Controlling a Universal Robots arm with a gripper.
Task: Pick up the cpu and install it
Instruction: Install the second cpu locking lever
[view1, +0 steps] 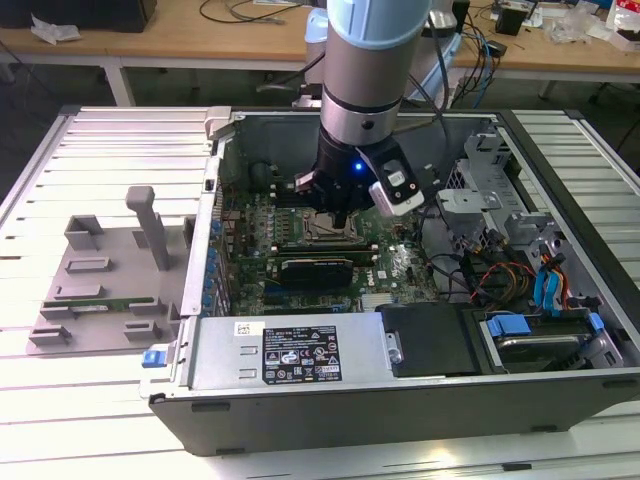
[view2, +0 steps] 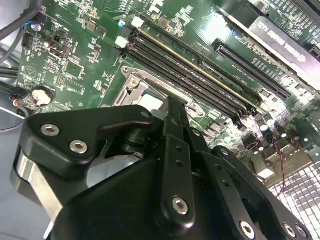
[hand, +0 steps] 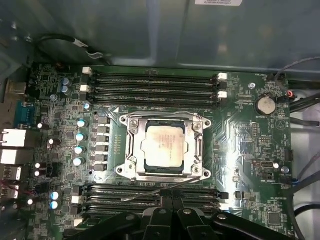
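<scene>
The cpu (hand: 163, 146), a square chip with a silvery lid, lies flat inside the metal-framed socket (hand: 131, 150) in the middle of the green motherboard (hand: 240, 135). In the second wrist view a pale corner of the cpu (view2: 150, 103) shows just beyond the black finger. My gripper (hand: 170, 199) hovers over the socket's edge, near the memory slots (hand: 150, 192), and is shut with nothing held. In the exterior view the gripper (view1: 336, 216) hangs low inside the open computer case, right above the socket (view1: 328, 234).
A thin wire lever (hand: 142, 194) sticks out beside the socket. A graphics card (view1: 318, 268), loose cables (view1: 490, 275) and drive cages (view1: 530, 235) crowd the case. A grey fixture tray (view1: 100, 285) stands on the slatted table at the exterior view's left.
</scene>
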